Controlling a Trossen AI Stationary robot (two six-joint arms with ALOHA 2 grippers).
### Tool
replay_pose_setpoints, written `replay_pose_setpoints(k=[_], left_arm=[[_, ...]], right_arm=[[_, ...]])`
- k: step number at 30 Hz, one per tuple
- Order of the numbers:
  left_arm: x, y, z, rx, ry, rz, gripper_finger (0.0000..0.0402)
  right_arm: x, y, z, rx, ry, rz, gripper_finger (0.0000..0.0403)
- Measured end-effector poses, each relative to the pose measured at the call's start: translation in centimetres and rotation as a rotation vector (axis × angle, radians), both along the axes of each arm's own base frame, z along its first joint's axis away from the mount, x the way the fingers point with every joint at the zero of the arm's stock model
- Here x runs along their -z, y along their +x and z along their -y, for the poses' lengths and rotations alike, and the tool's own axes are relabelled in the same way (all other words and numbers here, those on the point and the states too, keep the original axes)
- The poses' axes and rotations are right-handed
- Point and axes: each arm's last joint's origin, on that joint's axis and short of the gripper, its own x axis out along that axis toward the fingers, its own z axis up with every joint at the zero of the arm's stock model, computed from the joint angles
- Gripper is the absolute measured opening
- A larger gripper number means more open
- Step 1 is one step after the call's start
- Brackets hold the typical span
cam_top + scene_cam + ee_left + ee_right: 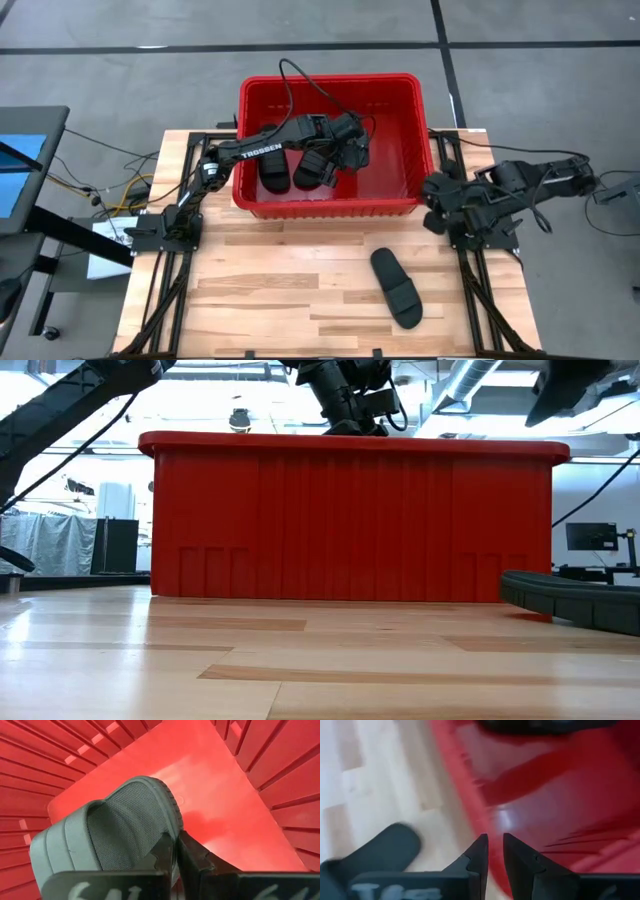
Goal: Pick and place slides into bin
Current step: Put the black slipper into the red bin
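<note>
The red bin stands at the table's far middle. Two black slides lie flat on its floor. My left gripper reaches into the bin from above, shut on a third slide over the bin's floor. Another slide lies sole-down on the wooden table, near right. My right gripper hovers by the bin's near right corner, its fingers a narrow gap apart with nothing between them. My left gripper pinches the side rim of the slide's sole between its two fingers, past the strap. The fingers slant down from above, inside the bin. The slide is tilted, footbed toward the camera, and seems clear of the bin's floor.
The low view shows the bin's near wall and the table slide's end at the right. Bare wooden tabletop lies between the bin and the near edge. Cables trail over the bin's far rim.
</note>
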Motion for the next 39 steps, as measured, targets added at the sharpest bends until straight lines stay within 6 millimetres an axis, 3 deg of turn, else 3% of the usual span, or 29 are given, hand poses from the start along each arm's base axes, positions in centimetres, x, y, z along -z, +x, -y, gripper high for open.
replay_pose_setpoints(k=[4,16,39], left_arm=[[0.0,0.0,0.0,0.0,0.0,0.0,0.0],[0.0,0.0,0.0,0.0,0.0,0.0,0.0],[0.0,0.0,0.0,0.0,-0.002,-0.005,0.0]], right_arm=[[-0.5,-0.4,1.0,0.071,-0.047,0.032,0.0052],[-5.0,-1.3,2.8,0.189,-0.068,0.222,0.0052],[-5.2,-0.9,3.5,0.231,-0.082,0.209,0.0052]])
